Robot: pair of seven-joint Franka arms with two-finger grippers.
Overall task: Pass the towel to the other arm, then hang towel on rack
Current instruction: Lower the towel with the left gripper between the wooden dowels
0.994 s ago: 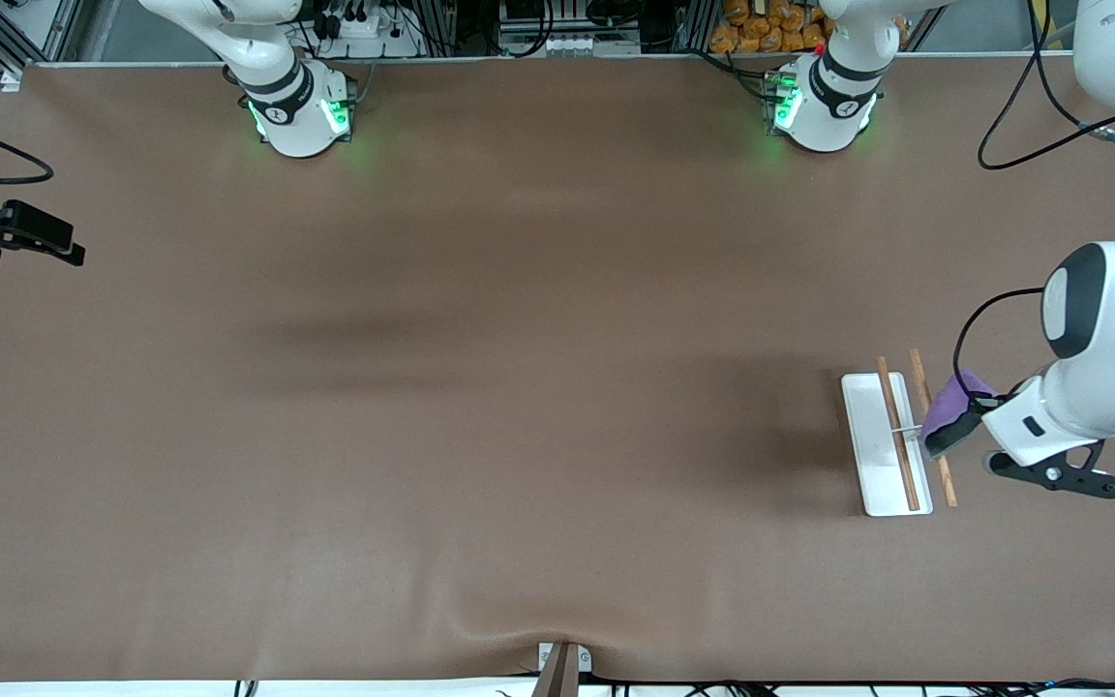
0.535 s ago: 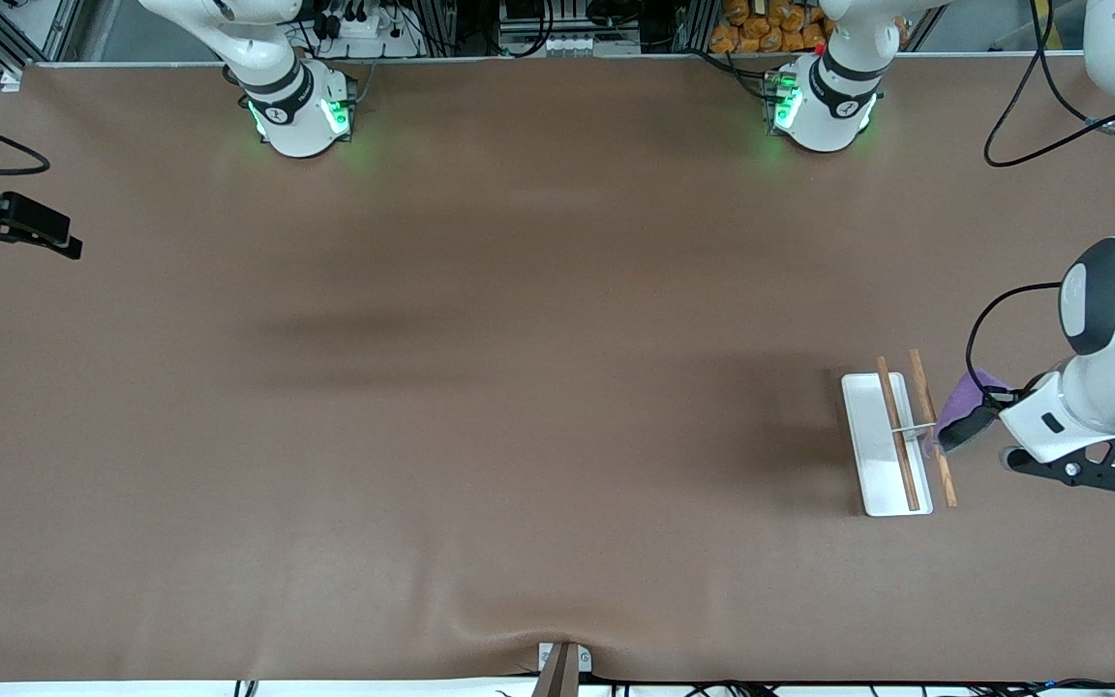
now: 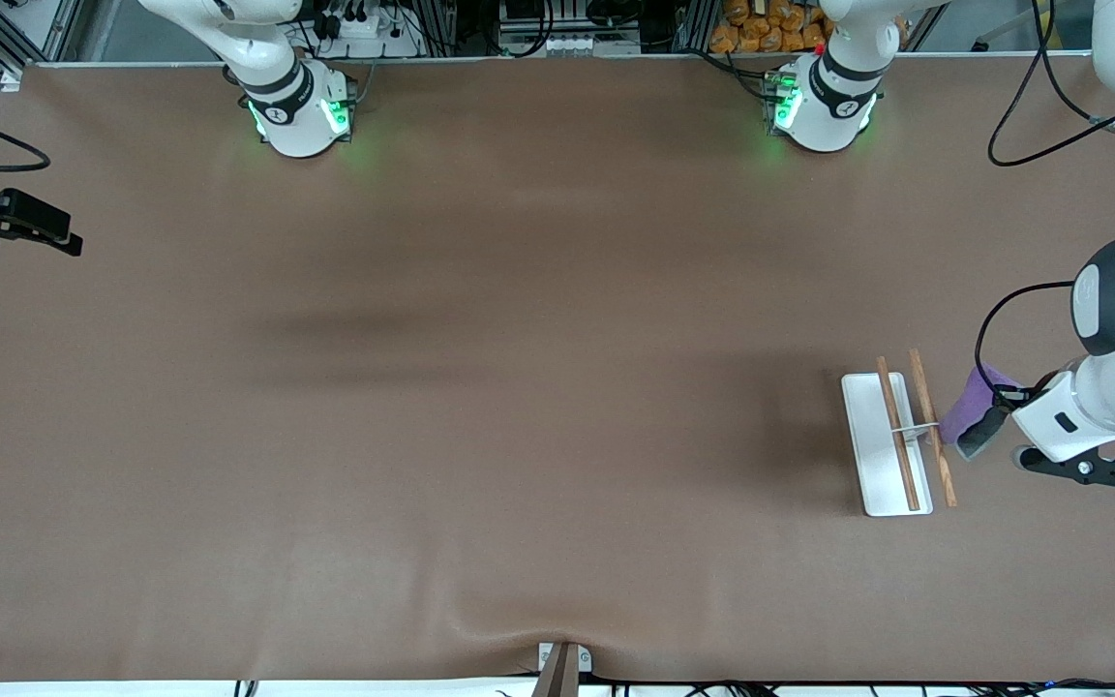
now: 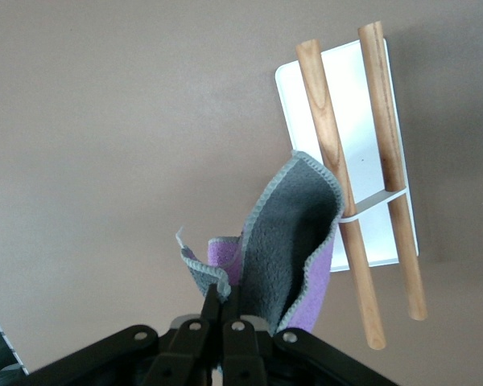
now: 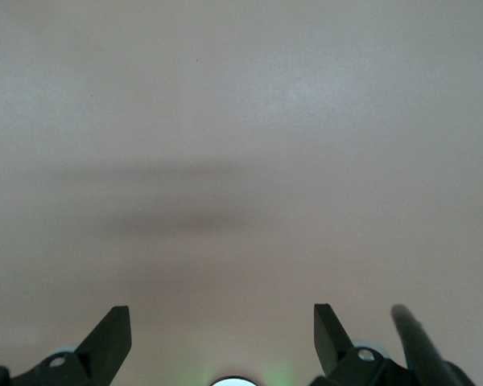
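Beside the white flat rack (image 3: pixel 882 443) with two brown wooden rods, the small soft purple towel (image 3: pixel 966 409) hangs from the left gripper (image 4: pixel 223 310), pinched tight at one edge. It looks light and floppy. The right gripper (image 5: pixel 222 334) waits wide open, holding nothing, over the bare brown table (image 3: pixel 480 387).

left pincer (image 4: pixel 224 310) pinching towel (image 4: pixel 294 245), rack (image 4: pixel 362 173) beside it on table (image 4: pixel 105 121)
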